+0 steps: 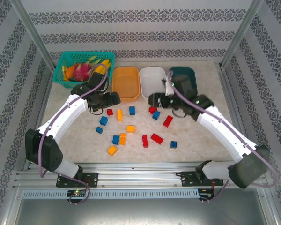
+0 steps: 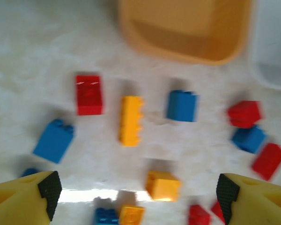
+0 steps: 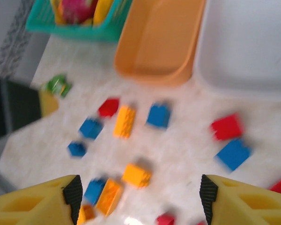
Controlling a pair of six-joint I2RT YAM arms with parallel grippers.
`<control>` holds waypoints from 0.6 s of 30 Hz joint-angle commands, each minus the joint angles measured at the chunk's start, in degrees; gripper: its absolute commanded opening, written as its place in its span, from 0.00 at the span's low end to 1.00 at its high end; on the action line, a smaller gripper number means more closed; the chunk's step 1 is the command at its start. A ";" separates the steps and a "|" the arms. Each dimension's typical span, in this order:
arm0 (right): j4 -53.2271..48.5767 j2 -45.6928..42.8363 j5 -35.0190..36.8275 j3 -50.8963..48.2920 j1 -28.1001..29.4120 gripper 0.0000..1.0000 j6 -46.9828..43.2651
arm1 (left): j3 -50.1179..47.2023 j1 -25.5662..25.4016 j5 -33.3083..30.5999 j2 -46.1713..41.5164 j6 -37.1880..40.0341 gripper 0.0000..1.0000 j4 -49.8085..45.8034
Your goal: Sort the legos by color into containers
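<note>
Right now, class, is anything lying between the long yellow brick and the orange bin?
Nothing visible does. Bare table separates the long yellow brick from the orange bin; the red brick and blue brick lie off to its sides.

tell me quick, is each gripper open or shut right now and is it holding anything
left gripper: open, holding nothing
right gripper: open, holding nothing
</note>
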 commanded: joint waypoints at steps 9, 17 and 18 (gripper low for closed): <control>13.26 -4.28 -2.82 -11.26 8.73 0.75 7.59 | 5.79 5.79 2.77 17.48 13.70 0.69 -2.58; 12.26 -4.15 -2.13 -11.46 9.03 0.75 7.84 | 12.21 5.72 1.00 26.01 15.13 0.61 -4.53; 12.23 -4.00 -2.19 -11.44 9.06 0.75 7.83 | 12.17 5.77 0.71 26.39 14.77 0.60 -4.61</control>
